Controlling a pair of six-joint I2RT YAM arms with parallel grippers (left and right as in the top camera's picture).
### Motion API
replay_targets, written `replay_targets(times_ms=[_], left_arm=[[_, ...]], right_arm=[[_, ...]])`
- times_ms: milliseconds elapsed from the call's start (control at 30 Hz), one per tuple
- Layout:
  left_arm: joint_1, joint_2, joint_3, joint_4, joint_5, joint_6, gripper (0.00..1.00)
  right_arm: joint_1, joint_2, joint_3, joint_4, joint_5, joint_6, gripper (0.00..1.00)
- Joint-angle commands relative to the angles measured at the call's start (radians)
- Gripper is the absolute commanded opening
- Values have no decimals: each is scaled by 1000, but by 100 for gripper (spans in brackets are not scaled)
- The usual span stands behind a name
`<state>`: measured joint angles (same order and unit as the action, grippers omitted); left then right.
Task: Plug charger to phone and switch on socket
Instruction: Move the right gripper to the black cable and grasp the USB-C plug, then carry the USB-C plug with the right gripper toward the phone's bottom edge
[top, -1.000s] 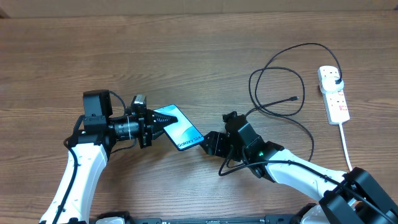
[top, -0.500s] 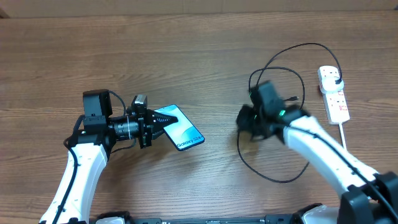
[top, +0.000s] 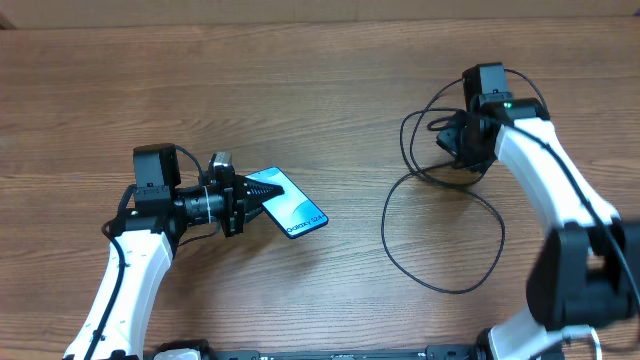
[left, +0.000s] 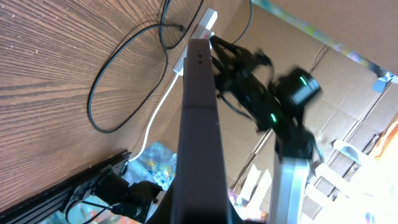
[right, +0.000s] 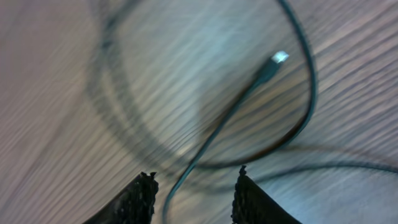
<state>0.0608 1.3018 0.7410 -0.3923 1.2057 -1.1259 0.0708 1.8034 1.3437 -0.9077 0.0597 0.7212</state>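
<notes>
My left gripper (top: 243, 196) is shut on the near end of the phone (top: 292, 208), whose blue screen faces up left of centre. In the left wrist view the phone (left: 199, 124) shows edge-on. The black charger cable (top: 440, 235) lies in loops on the right. My right gripper (top: 458, 143) hovers open over the far loops. In the right wrist view its fingers (right: 194, 182) straddle the cable, with the connector tip (right: 280, 57) ahead of them. The socket is hidden under the right arm in the overhead view; its white end (left: 208, 15) shows in the left wrist view.
The wooden table (top: 320, 90) carries everything. The socket's white cord (left: 158, 106) runs towards the front edge on the right. The right arm (top: 545, 175) stretches over the right side of the table. Cardboard lines the far edge.
My right arm has swung from beside the phone to the back right, and now hangs over the cable's tip. The left gripper and phone have stayed in place.
</notes>
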Motion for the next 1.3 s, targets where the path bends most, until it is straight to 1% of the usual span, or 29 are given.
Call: replay_targets(times_ms=[0,200,433,500,533,633,700,767,933,1100,1233,1267], left_arm=[[4,-21,27,4,24,-3,4],[4,-21,28,4,25,-3,4],[4,-21,27,4,21,-3,4],[4,-21,27,4,21,-3,4],[4,-21,28,5,22,-3,4],[4,-21,27,4,22,-3,4],[4,-21,27,4,23,-3,4],[4,-21,27,4,25,-3,4],[4,-21,28,4,26,-3,4],[4,-21,27,5,25,-2,4],[4,-21,27,4,25,5,4],[4,-21,27,5,25,5,4]], right_arm=[[-31,90,39,12,-1,48,44],[-39,187,42,66,-18,125,45],[-37,271,42,78,-16,188,44],[-37,293,42,76,-16,194,38],[-37,303,42,76,-16,196,33],[-37,314,42,76,-16,200,11],[-37,314,42,84,-16,199,4],[-37,313,43,96,-17,186,4],[-37,289,90,67,-59,48,4],[-37,164,143,-22,-95,-27,4],[-37,6,143,-39,-274,-167,4],[-37,-47,143,-50,-344,-215,4]])
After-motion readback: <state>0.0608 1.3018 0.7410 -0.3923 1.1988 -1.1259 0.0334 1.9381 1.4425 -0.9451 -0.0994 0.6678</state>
